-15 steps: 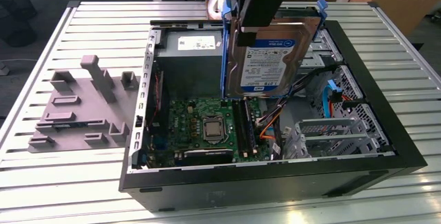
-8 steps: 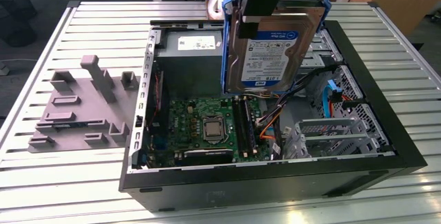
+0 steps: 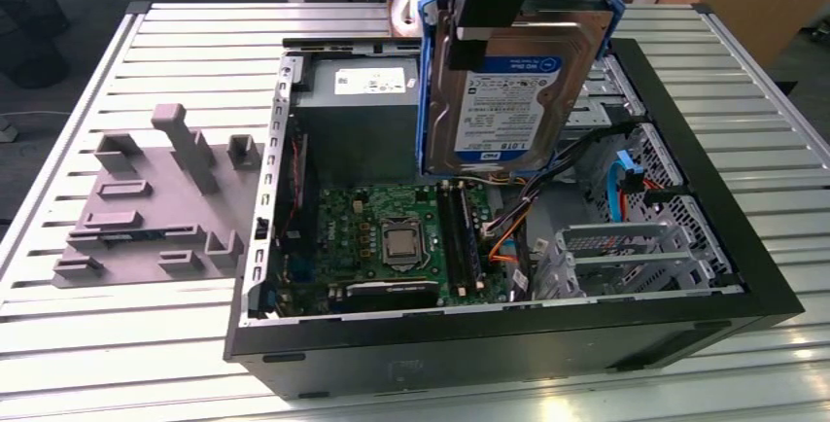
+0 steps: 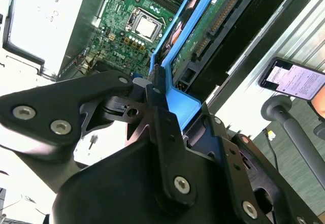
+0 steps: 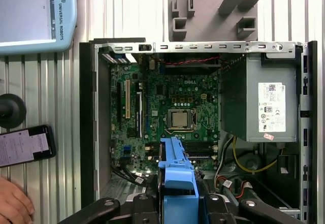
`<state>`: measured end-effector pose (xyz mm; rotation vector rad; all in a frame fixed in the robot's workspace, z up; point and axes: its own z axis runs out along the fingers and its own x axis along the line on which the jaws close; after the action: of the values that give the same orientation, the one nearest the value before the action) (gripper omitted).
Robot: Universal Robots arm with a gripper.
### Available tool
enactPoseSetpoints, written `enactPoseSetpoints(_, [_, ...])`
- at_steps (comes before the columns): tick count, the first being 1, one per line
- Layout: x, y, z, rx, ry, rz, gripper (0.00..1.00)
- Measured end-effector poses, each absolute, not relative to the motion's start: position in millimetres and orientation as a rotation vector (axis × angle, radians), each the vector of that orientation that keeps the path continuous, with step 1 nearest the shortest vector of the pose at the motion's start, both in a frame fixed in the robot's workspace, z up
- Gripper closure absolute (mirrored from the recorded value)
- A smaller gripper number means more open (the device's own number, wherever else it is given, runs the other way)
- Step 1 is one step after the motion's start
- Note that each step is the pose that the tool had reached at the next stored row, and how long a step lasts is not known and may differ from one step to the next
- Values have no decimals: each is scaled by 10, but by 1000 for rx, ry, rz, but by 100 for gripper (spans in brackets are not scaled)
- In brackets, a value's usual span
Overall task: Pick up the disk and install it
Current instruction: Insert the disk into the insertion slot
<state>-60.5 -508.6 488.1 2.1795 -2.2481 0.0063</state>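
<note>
The disk, a silver drive with a white-and-blue label clipped in a blue plastic frame, hangs upright above the open computer case. My gripper is shut on its upper end. In the second wrist view the black fingers clamp the blue frame, and the disk's green circuit-board side faces sideways. The first wrist view has the frame's blue edge between the jaws of the gripper, over the motherboard.
A grey power-supply box fills the case's far corner. Drive bays with a blue bracket and cables line the exterior view's right side. A grey fixture lies beside the case. A phone and a person's hand are nearby.
</note>
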Motion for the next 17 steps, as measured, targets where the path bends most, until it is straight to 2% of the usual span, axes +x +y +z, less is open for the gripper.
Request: enactPoseSetpoints(17, [-605, -5086, 4924, 2180, -2248, 6, 64])
